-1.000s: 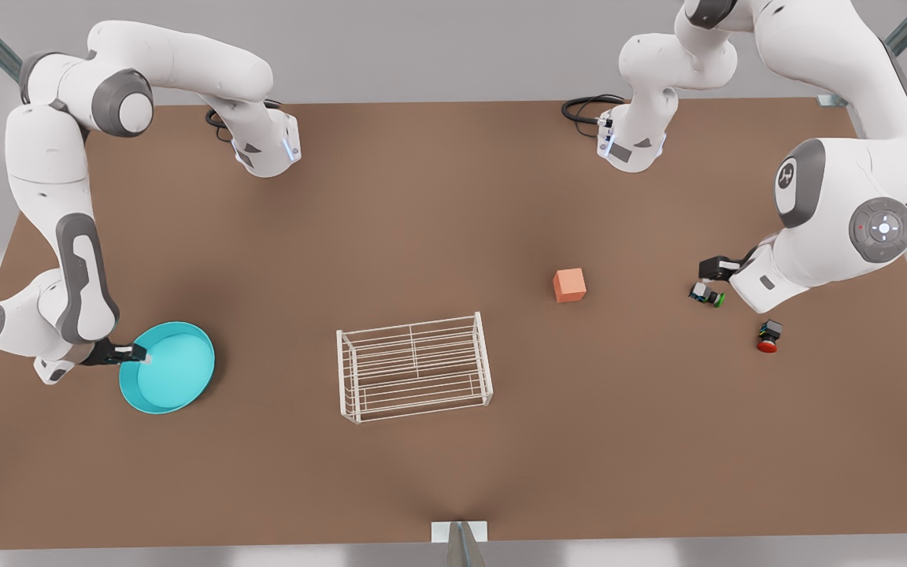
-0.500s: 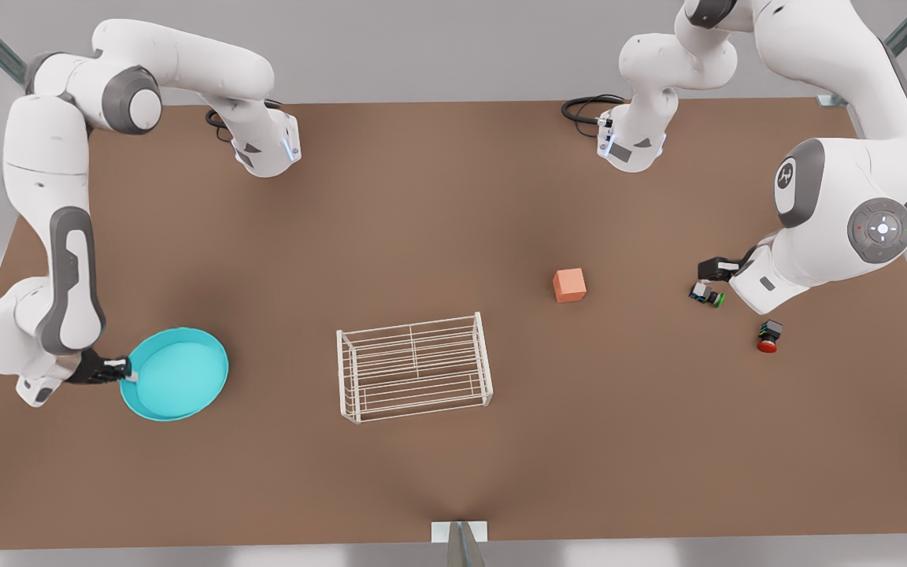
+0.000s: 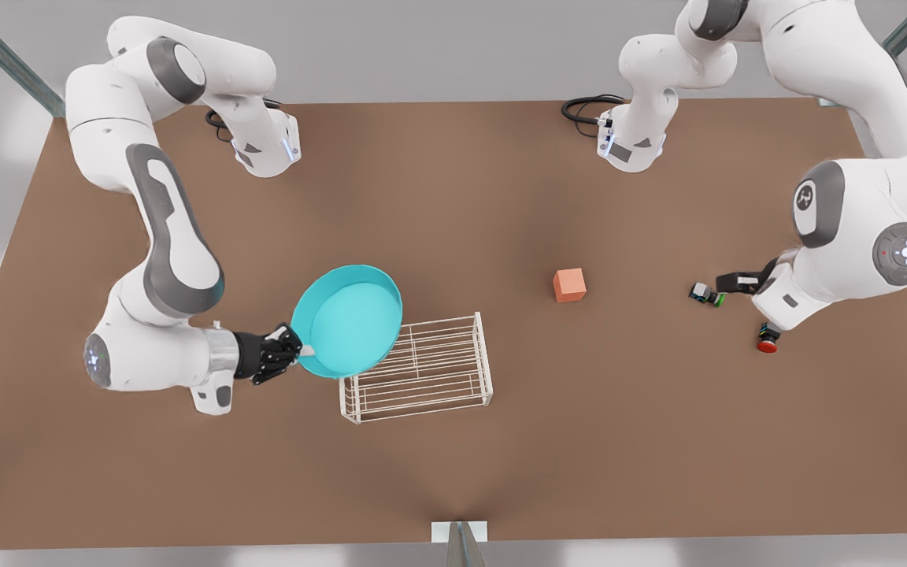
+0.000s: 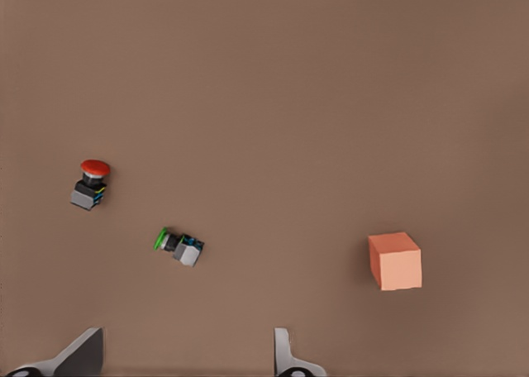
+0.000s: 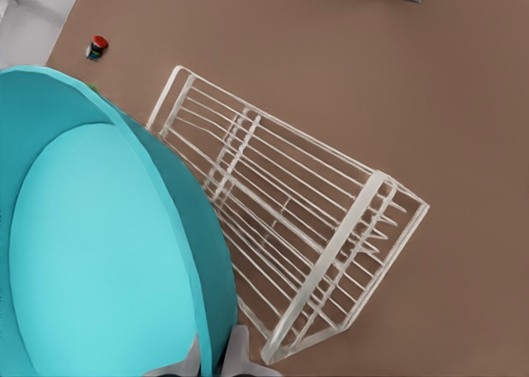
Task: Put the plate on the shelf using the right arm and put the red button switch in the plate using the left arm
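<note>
Brown desk (image 3: 453, 472) carried everything. Two white arms worked over it.

One shelf (image 3: 416, 366), white wire, stood mid-desk; its corner toward the front view's left was hidden behind the plate.

One plate (image 3: 349, 319), turquoise, tilted, was lifted clear of the desk and overlapped that end of the shelf. Right end effector (image 3: 300, 349) was clenched on the plate's rim; in the right wrist view the plate (image 5: 99, 245) was cut off at the frame edge.

Left end effector (image 3: 725, 281) hung at the front view's right, fingers (image 4: 83, 354) spread apart, nothing between them.

One orange cube (image 3: 569, 284) sat well apart from the shelf.

Two switches: green switch (image 3: 707, 295) lay just beside the left end effector; red switch (image 3: 767, 340) lay on the desk near it, body partly hidden under the arm.
</note>
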